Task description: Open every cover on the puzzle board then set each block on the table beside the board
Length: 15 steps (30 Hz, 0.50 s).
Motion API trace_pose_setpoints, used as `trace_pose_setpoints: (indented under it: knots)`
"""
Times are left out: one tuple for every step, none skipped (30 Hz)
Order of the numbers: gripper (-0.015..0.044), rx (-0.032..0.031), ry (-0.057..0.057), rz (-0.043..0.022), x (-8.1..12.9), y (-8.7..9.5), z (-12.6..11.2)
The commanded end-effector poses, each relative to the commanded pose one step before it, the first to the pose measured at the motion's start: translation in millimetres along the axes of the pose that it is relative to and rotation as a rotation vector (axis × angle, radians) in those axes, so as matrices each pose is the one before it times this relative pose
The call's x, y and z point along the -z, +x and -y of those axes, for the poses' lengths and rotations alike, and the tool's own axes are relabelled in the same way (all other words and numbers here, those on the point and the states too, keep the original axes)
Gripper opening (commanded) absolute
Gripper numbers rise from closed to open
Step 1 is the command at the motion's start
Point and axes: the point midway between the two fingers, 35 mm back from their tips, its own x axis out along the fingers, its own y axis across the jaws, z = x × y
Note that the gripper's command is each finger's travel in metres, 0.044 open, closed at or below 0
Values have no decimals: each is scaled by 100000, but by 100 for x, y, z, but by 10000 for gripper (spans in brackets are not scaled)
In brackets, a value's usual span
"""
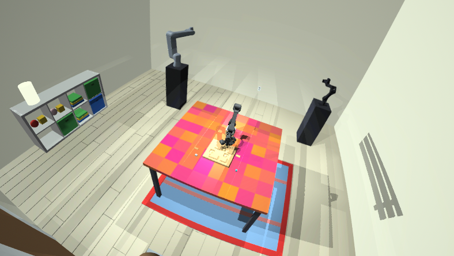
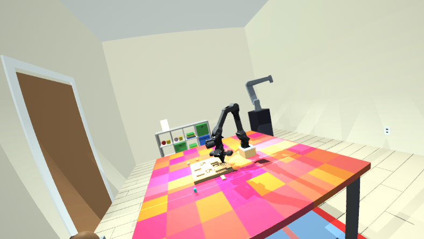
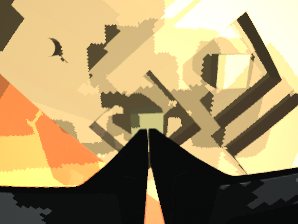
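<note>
The hand (image 3: 148, 131) hangs low over the far right corner of the wooden puzzle board (image 2: 198, 177), its two dark fingers pressed almost together with nothing between them. Through the wrist camera the fingertips sit just short of a small pale green block (image 3: 150, 121) lying in a dark-edged well; whether they touch it cannot be told. A second well further right holds a pale block (image 3: 230, 70), framed by dark angled tracks.

The board lies near the middle of the pink-and-orange checkered surface (image 2: 267, 189). Beside it on the surface rest several small pieces: a tan block (image 2: 223, 177) just off the near right edge, a cyan block (image 2: 195, 189) further toward the front, and a white block (image 1: 196, 154) on the left side.

Against the wall, a grey shelf unit (image 1: 22, 118) holds green bins (image 1: 67, 123), a blue bin (image 1: 97, 103), stacked coloured slabs, a red ball (image 1: 34, 123) and yellow cubes (image 1: 41, 119).
</note>
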Motion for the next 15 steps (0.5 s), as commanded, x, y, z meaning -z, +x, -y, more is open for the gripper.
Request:
trace_pose_setpoints:
  knots:
    - [53, -86, 2, -55, -28, -335, 16]
    - [79, -5, 29, 68, -55, -509, 39]
    - [105, -7, 36, 81, -54, -623, 37]
    - [131, -8, 36, 79, -41, -630, 25]
    - [144, -9, 36, 78, -27, -636, 13]
    - [144, -11, 36, 76, -14, -641, 2]
    - [144, -12, 36, 75, 0, -646, -11]
    - [144, -13, 36, 73, 14, -650, -23]
    - [144, -11, 30, 59, 22, -539, -28]
    - [144, -7, 18, 35, 18, -324, -21]
    - [144, -2, 6, 12, 7, -108, -8]
    - [144, 0, 0, 0, 0, 0, 0]
    - [144, 0, 0, 0, -1, 48, 2]
    - [144, 0, 0, 0, -2, 98, 4]
    - [144, -1, 0, 0, -3, 137, 5]
